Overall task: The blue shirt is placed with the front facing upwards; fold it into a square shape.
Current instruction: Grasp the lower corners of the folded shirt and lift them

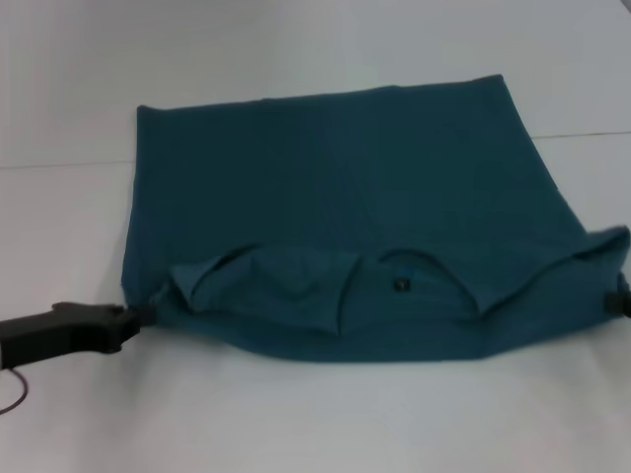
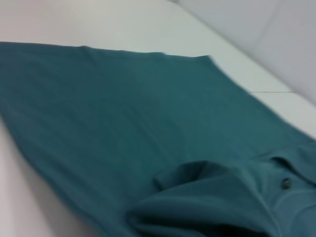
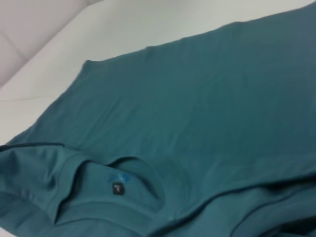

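Note:
The blue shirt (image 1: 335,197) lies spread on the white table (image 1: 296,424), plain teal side up, with no lettering showing. Its collar with a small dark label (image 1: 401,285) is at the near edge, and a sleeve (image 1: 266,291) is folded in beside it. My left gripper (image 1: 138,315) is shut on the shirt's near left corner, low over the table. My right gripper (image 1: 621,301) is at the shirt's near right corner, mostly cut off by the frame edge. The shirt fills the left wrist view (image 2: 123,123) and the right wrist view (image 3: 197,108), where the label (image 3: 118,188) shows.
A seam in the table surface (image 1: 59,164) runs across behind the shirt's left side. A dark cable (image 1: 15,394) hangs under my left arm. A pale wall (image 2: 276,34) stands behind the table.

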{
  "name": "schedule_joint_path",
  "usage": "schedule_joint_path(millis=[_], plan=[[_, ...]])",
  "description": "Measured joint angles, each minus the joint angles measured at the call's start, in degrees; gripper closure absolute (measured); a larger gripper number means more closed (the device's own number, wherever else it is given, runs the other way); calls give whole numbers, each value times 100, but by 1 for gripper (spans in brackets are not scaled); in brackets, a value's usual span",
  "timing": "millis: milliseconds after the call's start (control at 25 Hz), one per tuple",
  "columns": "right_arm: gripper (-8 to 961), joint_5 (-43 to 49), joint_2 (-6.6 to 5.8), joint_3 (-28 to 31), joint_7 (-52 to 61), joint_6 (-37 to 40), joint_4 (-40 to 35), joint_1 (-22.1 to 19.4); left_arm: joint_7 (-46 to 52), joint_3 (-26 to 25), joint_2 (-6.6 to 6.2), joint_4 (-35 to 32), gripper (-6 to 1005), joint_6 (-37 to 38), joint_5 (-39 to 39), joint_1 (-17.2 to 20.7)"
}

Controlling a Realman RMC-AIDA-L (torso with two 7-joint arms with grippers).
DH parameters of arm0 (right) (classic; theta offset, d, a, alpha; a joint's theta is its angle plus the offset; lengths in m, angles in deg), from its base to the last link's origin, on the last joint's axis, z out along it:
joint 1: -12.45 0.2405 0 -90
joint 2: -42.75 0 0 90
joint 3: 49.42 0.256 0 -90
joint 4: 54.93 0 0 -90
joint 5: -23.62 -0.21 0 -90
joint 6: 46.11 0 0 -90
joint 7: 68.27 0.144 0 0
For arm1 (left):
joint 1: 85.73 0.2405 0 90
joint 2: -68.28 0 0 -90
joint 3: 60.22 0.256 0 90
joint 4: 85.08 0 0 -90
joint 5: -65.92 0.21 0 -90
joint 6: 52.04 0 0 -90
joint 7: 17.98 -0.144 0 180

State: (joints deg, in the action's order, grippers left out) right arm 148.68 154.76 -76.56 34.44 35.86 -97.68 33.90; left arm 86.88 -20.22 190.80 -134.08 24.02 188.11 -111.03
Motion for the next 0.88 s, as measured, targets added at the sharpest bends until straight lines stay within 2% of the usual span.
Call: schedule_joint_path(millis=[360, 880], plan=[[921, 3, 25, 635, -754, 1157, -159, -566, 4, -615, -100, -264, 982, 1247, 306, 216], [921, 51, 74, 924, -1314, 2319, -215, -1256, -77, -829, -161, -328, 980, 2363, 820, 268]])
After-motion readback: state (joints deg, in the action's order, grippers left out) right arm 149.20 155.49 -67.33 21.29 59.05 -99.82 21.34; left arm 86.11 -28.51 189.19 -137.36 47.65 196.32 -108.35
